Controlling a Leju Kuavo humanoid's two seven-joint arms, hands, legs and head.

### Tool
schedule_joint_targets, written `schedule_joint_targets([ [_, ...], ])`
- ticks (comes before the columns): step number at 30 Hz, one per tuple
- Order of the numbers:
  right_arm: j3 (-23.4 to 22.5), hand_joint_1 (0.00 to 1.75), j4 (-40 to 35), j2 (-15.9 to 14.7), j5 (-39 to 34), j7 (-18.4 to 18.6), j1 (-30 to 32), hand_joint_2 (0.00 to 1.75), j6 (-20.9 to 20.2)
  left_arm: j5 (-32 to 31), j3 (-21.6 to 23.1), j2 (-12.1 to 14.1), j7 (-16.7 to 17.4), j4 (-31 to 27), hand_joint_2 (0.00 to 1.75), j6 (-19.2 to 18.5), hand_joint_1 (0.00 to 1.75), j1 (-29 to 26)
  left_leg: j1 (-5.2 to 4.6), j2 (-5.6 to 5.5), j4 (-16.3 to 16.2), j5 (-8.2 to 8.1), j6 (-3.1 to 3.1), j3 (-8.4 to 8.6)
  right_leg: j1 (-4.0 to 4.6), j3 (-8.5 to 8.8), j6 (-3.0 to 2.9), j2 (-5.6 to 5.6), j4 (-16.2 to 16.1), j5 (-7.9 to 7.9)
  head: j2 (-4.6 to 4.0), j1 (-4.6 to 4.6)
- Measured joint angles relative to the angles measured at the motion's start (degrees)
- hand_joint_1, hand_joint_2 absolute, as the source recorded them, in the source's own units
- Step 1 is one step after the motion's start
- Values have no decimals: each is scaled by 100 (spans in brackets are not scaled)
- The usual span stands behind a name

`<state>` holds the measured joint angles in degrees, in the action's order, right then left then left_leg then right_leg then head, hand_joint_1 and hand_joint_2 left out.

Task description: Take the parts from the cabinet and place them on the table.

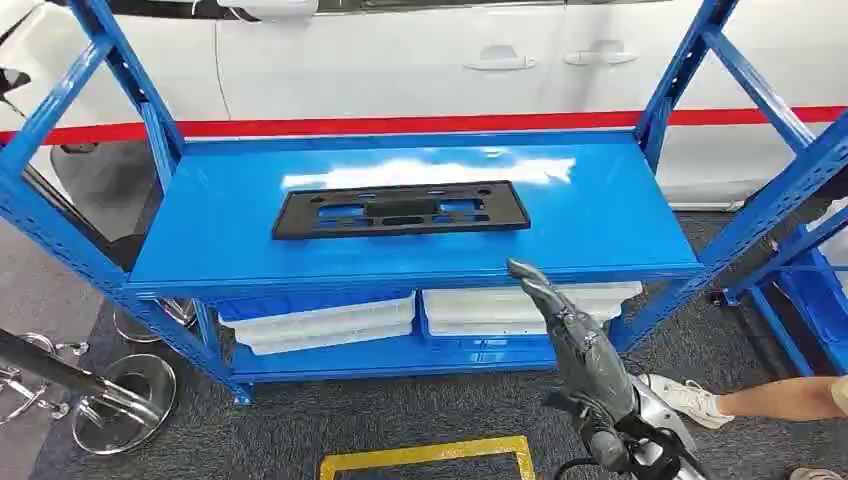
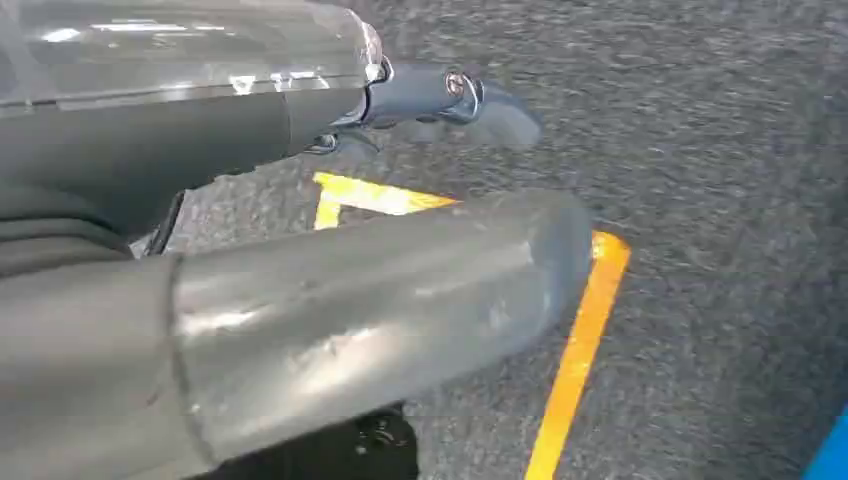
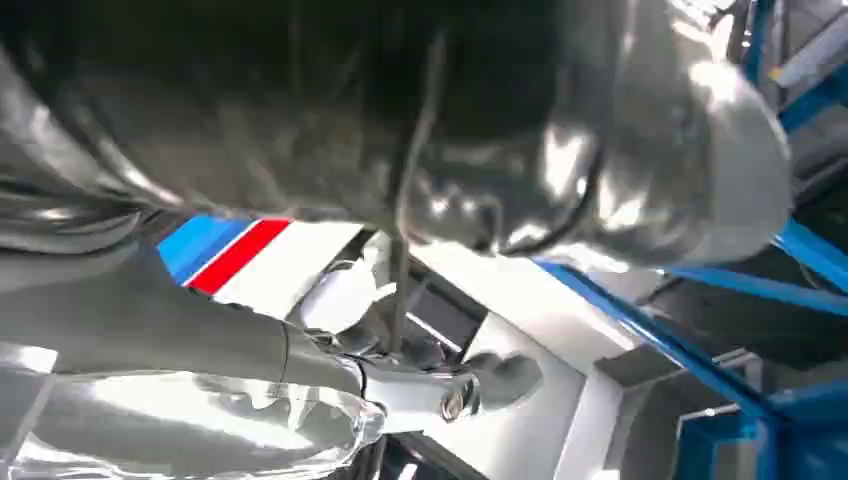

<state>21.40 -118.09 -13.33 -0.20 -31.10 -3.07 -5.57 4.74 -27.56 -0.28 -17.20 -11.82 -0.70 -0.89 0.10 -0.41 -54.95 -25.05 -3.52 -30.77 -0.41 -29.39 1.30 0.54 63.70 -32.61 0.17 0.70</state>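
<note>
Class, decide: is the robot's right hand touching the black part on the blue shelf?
Apart. In the head view, bare blue shelf separates the right hand from the black part.

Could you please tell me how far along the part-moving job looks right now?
Nothing looks done: the black part lies flat on the blue shelf. The right robot hand is raised in front of the shelf, empty and short of the part; the left robot hand hangs over the floor. Grasping and carrying remain.

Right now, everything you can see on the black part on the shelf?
The black part is a long, flat rectangular panel, matte plastic by its look, with several cutouts showing blue through them and a raised block mid-panel. It lies flat near the middle of the blue rack's top shelf, long side across the view. Nothing else touches it; the right hand is below the shelf's front edge.
</note>
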Motion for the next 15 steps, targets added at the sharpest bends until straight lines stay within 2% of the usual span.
schedule_joint_targets([
  [2, -7, 0, 4, 0, 2, 7, 32, 0, 22, -7, -4, 11, 0, 0, 0, 0, 0, 1, -3, -4, 1, -73, 5, 52, -5, -561, 55, -6, 791, -391, 0, 0],
  [3, -7, 0, 4, 0, 4, 7, 42, 0, 24, -9, -7, 17, 2, 0, 0, 4, 0, -6, -2, -4, 1, -118, 8, 105, -6, -755, 54, -10, 970, -464, 0, 0],
  [4, -7, 0, 4, 0, 4, 6, 51, 0, 26, -15, -7, 20, 2, 0, 0, 4, 0, -12, -1, -6, 1, -172, 12, 177, -10, -818, 33, -15, 892, -380, 0, 2],
  [5, -7, 0, 4, 0, 7, 4, 59, 0, 28, -42, -9, 20, 2, 0, 0, 4, 0, -15, 0, -8, 1, -227, 21, 259, -14, -778, 14, -20, 616, -165, 0, 0],
  [7, -7, 0, 4, 0, 9, 4, 65, 0, 26, -72, -9, 20, 0, 0, 0, 2, 0, 0, 3, -15, 12, -341, 48, 431, -12, -526, -9, -22, -311, 558, 0, 0],
  [8, -9, 0, 7, 0, 9, 7, 68, 0, 26, -77, -9, 20, 0, 7, 0, 2, 0, -8, 0, -22, 31, -384, 74, 461, 2, -494, -45, -36, -676, 914, 0, 0],
  [9, -4, 0, 9, -2, 9, 7, 73, 0, 26, -83, -11, 20, 0, 7, 0, 2, 0, 7, -11, -51, 40, -429, 128, 491, 39, -477, -80, -43, -690, 724, 0, -4],
  [10, -9, 0, 4, -2, 13, 7, 80, 0, 26, -92, -13, 24, 2, 7, 0, 0, 0, 19, -8, -47, 65, -468, 171, 480, 51, -456, -130, -38, -680, 782, 0, 2],
  [12, -9, 0, 2, -2, 15, 2, 79, 0, 26, -98, -15, 26, -4, 7, 0, 0, 0, 20, -19, -38, 13, -449, 239, 575, 35, -417, -207, -15, -719, 780, 0, 0],
  [13, -9, 0, 2, -2, 15, 2, 86, 0, 26, -98, -17, 35, -4, 7, 0, 0, 0, 25, -7, -29, -49, -497, 261, 534, 0, -336, -241, -7, -751, 779, 0, 2],
  [14, -9, 0, 0, -2, 15, 0, 79, 0, 26, -98, -17, 31, -11, 7, 0, -4, 0, 28, 8, -11, -306, -538, 280, 446, 3, -284, -288, -21, -760, 746, 0, -2],
  [15, -9, 0, 0, -2, 13, 2, 77, 0, 26, -114, -17, 31, -13, 7, 0, -7, 0, 41, 16, 3, -723, -680, 303, 209, 4, -259, -321, -29, -759, 710, 0, 4],
])
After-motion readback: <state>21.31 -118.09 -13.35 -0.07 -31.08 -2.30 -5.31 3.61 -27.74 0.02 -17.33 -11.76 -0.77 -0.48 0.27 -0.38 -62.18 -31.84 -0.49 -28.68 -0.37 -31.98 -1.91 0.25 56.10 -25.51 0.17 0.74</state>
